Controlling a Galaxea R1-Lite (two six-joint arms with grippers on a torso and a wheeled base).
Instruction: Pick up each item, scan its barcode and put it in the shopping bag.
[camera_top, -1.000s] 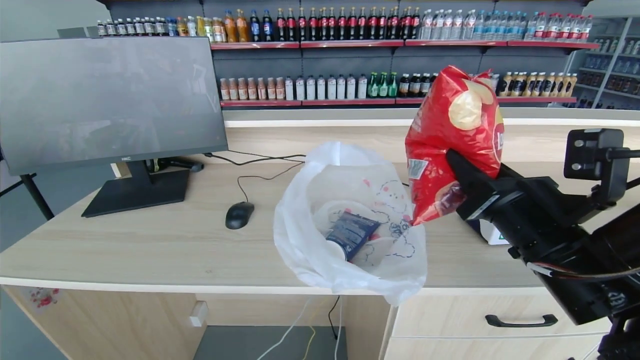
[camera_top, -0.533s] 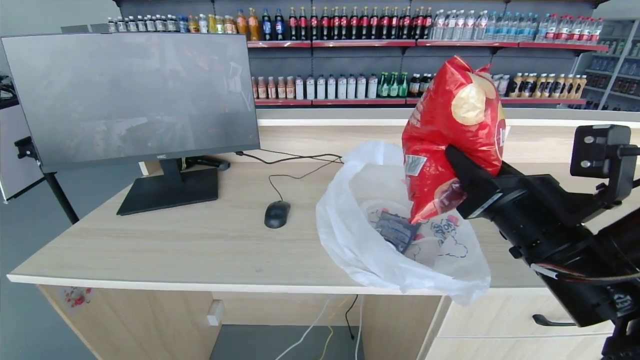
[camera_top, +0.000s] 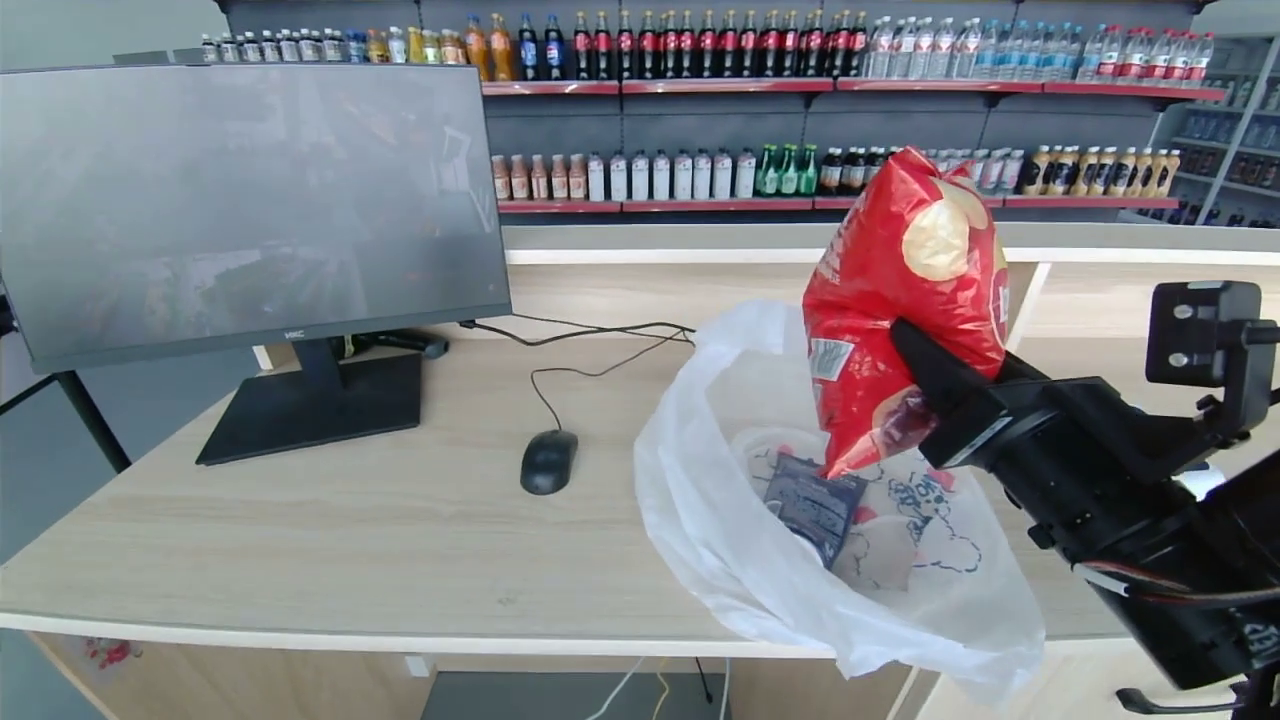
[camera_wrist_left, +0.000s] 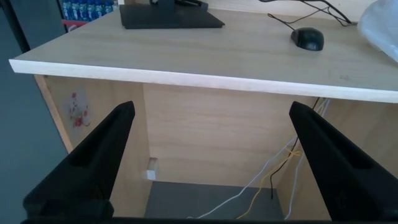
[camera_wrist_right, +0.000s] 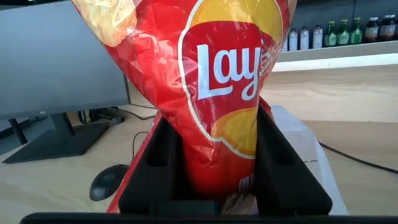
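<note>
We see the chip bag (camera_top: 900, 290) as glossy, crinkled red film, and the shopping bag (camera_top: 720, 560) as thin, translucent white plastic. The counter (camera_top: 350, 530) looks like pale, matt wood grain. The right gripper (camera_wrist_right: 217, 162) and left gripper (camera_wrist_left: 208, 155) seem matt black plastic. The monitor (camera_top: 240, 200) screen is dull grey, and the mouse (camera_top: 548, 461) is smooth black.

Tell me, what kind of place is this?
Probably a shop's checkout: shelves of bottled drinks stand behind, a monitor and mouse sit on the wooden counter, and the right hand holds a red chip bag over an open shopping bag.
</note>
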